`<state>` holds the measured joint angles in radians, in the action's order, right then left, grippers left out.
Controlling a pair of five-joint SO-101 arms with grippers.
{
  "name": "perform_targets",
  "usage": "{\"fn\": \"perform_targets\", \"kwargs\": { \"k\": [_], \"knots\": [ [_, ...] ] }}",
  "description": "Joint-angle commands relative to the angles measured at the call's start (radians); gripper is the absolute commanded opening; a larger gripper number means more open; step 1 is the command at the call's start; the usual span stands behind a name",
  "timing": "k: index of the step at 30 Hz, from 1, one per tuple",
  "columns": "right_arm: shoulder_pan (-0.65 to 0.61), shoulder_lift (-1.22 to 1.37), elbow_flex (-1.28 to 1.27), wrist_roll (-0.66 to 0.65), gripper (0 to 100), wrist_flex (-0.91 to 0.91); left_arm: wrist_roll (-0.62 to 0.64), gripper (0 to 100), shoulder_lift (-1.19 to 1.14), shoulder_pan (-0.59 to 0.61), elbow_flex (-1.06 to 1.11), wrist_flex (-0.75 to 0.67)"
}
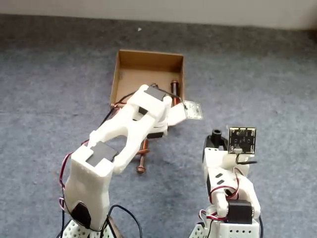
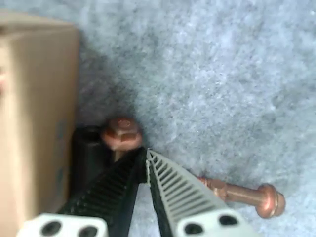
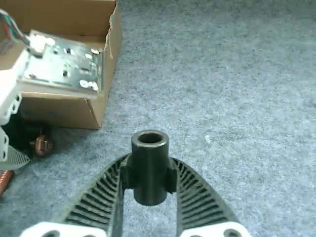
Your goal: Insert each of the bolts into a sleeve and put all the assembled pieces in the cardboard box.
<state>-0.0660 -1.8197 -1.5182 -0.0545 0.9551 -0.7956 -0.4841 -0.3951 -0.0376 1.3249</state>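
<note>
The cardboard box (image 1: 115,79) sits at the far middle of your carpet (image 1: 257,74), and a loose bolt (image 1: 142,156) lies nearer you beside the left arm. Your left gripper (image 2: 146,159) has its jaws pressed together, just short of a second bolt (image 2: 121,132) lying next to a black sleeve (image 2: 88,153) beside the box's outer wall. Your right gripper (image 3: 148,170) clamps an empty sleeve (image 3: 149,148) upright, well apart from the box.

Black sleeve (image 3: 149,168); copper bolts (image 2: 242,193) near cardboard box (image 1: 148,72)
</note>
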Motion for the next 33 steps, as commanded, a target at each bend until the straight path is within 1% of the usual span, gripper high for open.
{"fn": "perform_targets", "kwargs": {
  "k": [1, 6, 10, 12, 15, 19, 21, 25, 28, 33],
  "knots": [
    [0.01, -0.016, 0.008, -0.011, 0.6, -0.024, 0.054, 1, 0.186, -0.005, -0.015, 0.032],
    [0.01, -0.016, 0.008, -0.011, 0.6, -0.024, 0.08, 1, 0.285, -0.005, -0.015, 0.068],
    [0.01, -0.016, 0.008, -0.011, 0.6, -0.024, 0.08, 1, 0.285, -0.005, -0.012, 0.074],
    [0.01, -0.016, 0.008, -0.011, 0.6, -0.024, 0.08, 1, 0.285, -0.007, 0.03, 0.064],
    [0.01, -0.016, 0.008, -0.011, 0.6, -0.024, 0.08, 1, 0.285, -0.031, 0.107, 0.011],
    [0.01, -0.016, 0.008, -0.011, 0.6, -0.024, 0.083, 11, 0.285, -0.041, 0.197, -0.068],
    [0.01, -0.016, 0.008, -0.011, 0.6, -0.024, 0.114, 12, 0.285, -0.033, 0.214, -0.114],
    [0.01, -0.016, 0.008, -0.011, 0.6, -0.024, 0.118, 13, 0.285, -0.004, 0.217, -0.152],
    [0.01, -0.016, 0.008, -0.011, 0.6, -0.024, 0.118, 12, 0.288, -0.005, 0.216, -0.138],
    [0.008, -0.016, 0.008, -0.011, 0.6, -0.024, 0.121, 12, 0.297, -0.005, 0.214, -0.015]
  ]
}}
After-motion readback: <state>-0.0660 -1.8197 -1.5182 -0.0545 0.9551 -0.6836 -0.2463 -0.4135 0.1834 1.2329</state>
